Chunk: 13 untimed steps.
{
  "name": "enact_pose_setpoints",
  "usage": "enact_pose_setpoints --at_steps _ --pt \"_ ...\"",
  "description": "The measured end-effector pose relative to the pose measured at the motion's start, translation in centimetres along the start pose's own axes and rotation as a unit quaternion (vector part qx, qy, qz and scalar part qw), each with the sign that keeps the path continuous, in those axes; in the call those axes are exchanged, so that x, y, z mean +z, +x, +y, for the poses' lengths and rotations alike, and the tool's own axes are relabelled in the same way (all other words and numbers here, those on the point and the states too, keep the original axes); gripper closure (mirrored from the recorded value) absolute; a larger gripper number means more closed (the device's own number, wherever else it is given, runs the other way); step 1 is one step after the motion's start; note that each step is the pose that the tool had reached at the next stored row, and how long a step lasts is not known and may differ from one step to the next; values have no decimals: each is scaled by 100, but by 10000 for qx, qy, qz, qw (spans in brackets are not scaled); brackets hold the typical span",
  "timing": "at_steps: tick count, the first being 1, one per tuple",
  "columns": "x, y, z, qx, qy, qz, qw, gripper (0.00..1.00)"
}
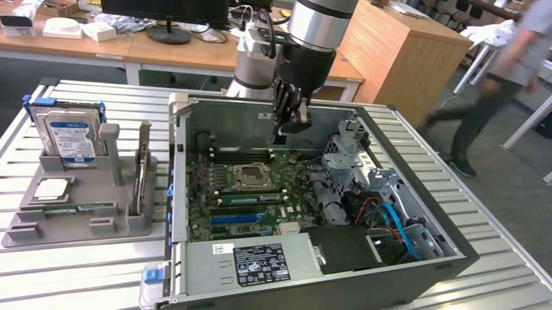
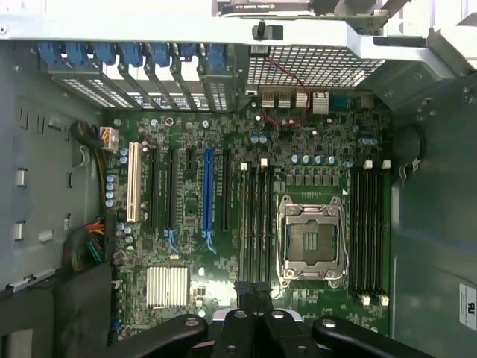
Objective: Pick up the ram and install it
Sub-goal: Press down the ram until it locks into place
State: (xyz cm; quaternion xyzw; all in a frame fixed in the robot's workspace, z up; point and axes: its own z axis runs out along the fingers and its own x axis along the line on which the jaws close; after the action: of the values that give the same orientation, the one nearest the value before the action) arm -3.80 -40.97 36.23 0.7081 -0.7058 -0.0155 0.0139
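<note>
One gripper [image 1: 291, 126], jaws closed and holding nothing that can be seen, hangs above the open computer case [image 1: 414, 194] over the rear part of the motherboard [image 1: 250, 194]; in the wrist view its fingertips [image 2: 253, 292] sit together just above the memory slots [image 2: 255, 216] beside the empty processor socket [image 2: 311, 239]. Off on the exterior view's left, the ram [image 1: 67, 208] lies flat in the grey holder tray [image 1: 77, 226] on the counter [image 1: 77, 278], near the hard drive [image 1: 71, 137] and well apart from the gripper
</note>
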Motion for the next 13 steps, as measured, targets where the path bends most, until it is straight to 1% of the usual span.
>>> enact_pose_setpoints --at_steps 13 --pt "0 0 0 4 0 0 10000 90"
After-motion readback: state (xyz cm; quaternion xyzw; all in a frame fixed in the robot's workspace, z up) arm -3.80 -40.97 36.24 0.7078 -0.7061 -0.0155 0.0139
